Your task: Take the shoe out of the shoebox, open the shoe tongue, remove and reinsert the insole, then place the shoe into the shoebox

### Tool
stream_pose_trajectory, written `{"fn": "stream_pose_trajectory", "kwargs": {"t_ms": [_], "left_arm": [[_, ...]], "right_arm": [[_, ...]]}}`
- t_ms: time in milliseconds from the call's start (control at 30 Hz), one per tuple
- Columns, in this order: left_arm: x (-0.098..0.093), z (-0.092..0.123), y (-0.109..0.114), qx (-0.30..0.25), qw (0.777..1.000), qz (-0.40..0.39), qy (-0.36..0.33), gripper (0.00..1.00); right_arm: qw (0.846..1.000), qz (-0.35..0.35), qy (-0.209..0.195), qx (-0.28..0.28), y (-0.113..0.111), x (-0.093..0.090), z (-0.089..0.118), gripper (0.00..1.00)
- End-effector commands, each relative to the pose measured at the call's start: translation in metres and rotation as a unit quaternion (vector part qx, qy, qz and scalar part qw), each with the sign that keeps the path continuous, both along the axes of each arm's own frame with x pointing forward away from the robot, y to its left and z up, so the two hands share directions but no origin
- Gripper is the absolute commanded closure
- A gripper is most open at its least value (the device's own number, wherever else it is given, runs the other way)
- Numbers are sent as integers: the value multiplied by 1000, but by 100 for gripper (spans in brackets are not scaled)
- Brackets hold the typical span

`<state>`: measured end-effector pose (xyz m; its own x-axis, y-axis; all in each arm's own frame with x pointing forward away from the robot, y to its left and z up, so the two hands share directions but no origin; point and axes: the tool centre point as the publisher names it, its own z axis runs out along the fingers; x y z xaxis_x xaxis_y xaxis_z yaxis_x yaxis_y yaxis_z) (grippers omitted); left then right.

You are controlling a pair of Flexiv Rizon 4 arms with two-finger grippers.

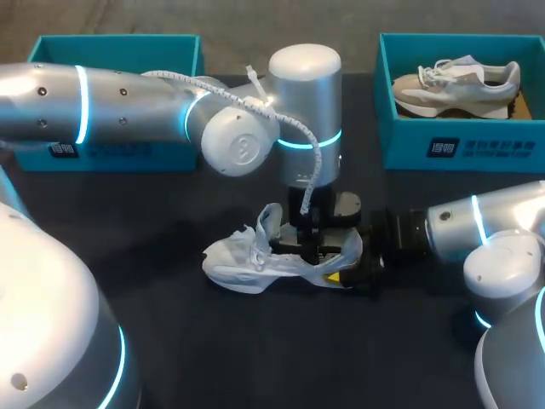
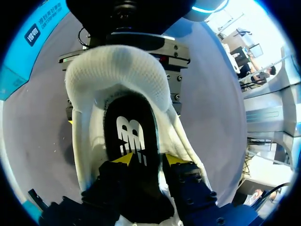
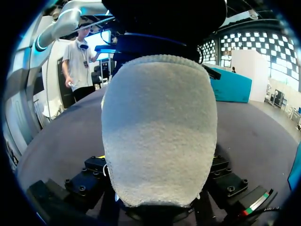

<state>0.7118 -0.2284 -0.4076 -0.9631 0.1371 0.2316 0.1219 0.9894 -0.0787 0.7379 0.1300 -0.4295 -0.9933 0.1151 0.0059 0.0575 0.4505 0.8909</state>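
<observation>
Head view: white shoe (image 1: 255,260) stands upright on the dark table (image 1: 298,358), out of both boxes, toe toward my left, heel toward my right. A white flap (image 1: 268,223) of the upper stands up near the laces.

Left arm (image 1: 128,106) comes in across the table and its wrist hangs straight over the shoe's opening. Right arm (image 1: 477,226) comes in low from the right, and the right gripper (image 1: 345,271) sits at the heel end.

Left wrist view: looking down into the shoe. Black insole (image 2: 131,132) with a white logo lies inside. The left gripper (image 2: 146,160) is down in the opening, yellow tips a little apart, one over the insole and one at its edge by the inner wall. I cannot tell whether they grip the insole or only rest on it. My other arm's gripper body shows behind the padded collar.

Right wrist view: the shoe's heel (image 3: 157,132) fills the frame, upright between my fingers. A black finger block sits against each side of it, so the right gripper pinches the heel from both sides.

Teal shoebox (image 1: 102,158) at far left, partly behind the left arm. Second teal shoebox (image 1: 494,149) at far right holds another shoe (image 1: 456,85), beige and white, well apart from the grippers.
</observation>
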Motion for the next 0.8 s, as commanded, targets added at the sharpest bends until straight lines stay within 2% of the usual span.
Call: {"fn": "stream_pose_trajectory", "kwargs": {"t_ms": [33,100,133,200,433,600,800], "left_arm": [[-9,-16,-5,3,1000,6,-27,81],[-7,-17,-3,6,999,10,-32,87],[-7,-18,-2,6,999,10,-33,96],[-6,-19,0,11,999,13,-40,100],[-2,-20,4,22,998,18,-63,100],[-3,-8,10,8,995,24,-100,100],[-3,2,16,7,993,28,-113,100]], "right_arm": [[1000,-1,2,-2,1,3,1,100],[1000,-1,2,-2,1,3,1,100],[1000,-1,2,-2,1,3,1,100],[1000,-1,2,-2,1,3,1,100],[1000,-1,2,-2,1,3,1,100],[1000,-1,2,-2,1,3,1,100],[1000,-1,2,-2,1,3,1,100]]}}
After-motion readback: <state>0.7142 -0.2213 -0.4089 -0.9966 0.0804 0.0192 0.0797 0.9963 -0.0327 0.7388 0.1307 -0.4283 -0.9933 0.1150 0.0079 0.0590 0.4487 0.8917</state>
